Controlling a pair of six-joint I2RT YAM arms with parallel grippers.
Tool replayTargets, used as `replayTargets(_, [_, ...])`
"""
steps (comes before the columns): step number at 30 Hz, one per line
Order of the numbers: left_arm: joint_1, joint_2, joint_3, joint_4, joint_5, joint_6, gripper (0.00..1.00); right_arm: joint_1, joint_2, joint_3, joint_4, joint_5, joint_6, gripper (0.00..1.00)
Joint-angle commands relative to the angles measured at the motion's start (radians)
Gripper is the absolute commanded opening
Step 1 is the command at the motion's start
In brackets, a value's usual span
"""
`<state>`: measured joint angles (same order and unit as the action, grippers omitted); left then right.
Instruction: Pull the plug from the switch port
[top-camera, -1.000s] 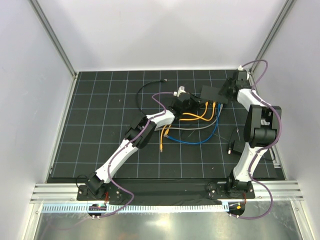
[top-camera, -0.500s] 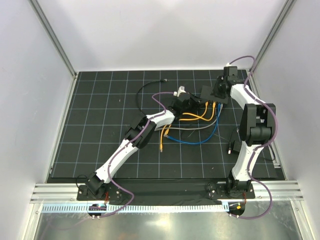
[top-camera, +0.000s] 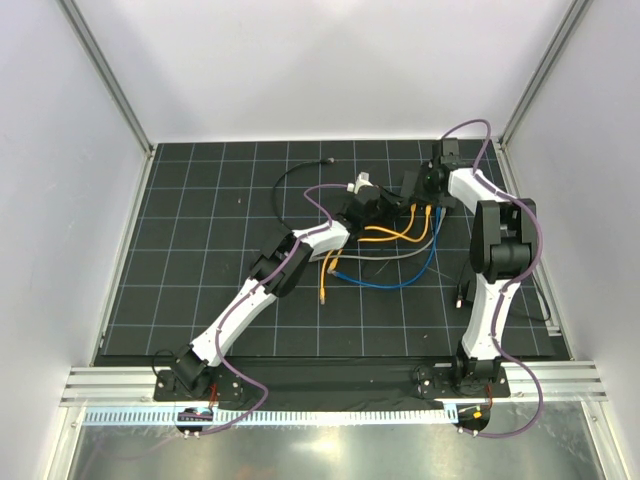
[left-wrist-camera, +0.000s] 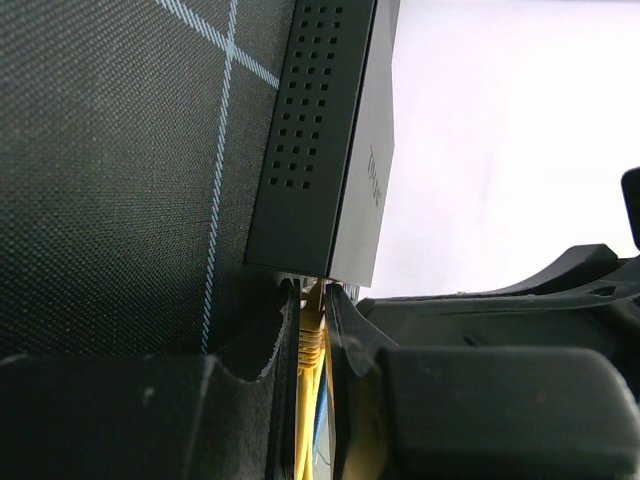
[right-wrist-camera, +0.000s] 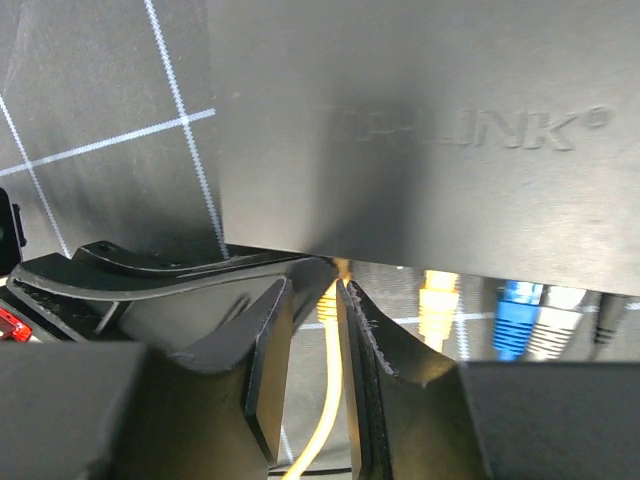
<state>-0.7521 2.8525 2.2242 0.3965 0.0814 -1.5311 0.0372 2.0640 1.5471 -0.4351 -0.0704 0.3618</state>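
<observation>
The black switch (top-camera: 418, 196) lies at the back of the mat with several cables plugged into its near edge. My left gripper (top-camera: 384, 206) is at its left end, shut on a yellow plug (left-wrist-camera: 312, 335) that sits in the end port of the switch (left-wrist-camera: 330, 150). My right gripper (top-camera: 425, 180) hovers over the switch (right-wrist-camera: 420, 130). Its jaws stand narrowly apart at the switch's port edge, and the same yellow plug (right-wrist-camera: 333, 300) shows in the gap, close to the right finger (right-wrist-camera: 365, 350).
Yellow (top-camera: 395, 237), blue (top-camera: 400, 283) and grey cables loop forward from the switch. More plugs sit in its ports: yellow (right-wrist-camera: 440, 300), blue (right-wrist-camera: 518, 315), grey (right-wrist-camera: 562, 312). A black cable (top-camera: 290, 175) lies at the back left. A small black object (top-camera: 462, 295) lies by the right arm.
My right gripper has swung left from the back right corner to above the switch. The left arm and the switch have not moved.
</observation>
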Motion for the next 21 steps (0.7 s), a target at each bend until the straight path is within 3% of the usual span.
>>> replayTargets(1, [0.020,0.036,-0.060,-0.139,0.006,0.011,0.00,0.007,0.004,0.045,0.013,-0.006,0.031,0.33])
replayTargets(13, [0.020,0.024,-0.090,-0.114,0.008,0.008,0.00,0.007,0.019,0.041,0.029,0.047,0.071,0.37])
replayTargets(21, [0.020,0.007,-0.127,-0.104,0.012,-0.001,0.00,0.004,0.042,0.004,0.134,0.066,0.126,0.37])
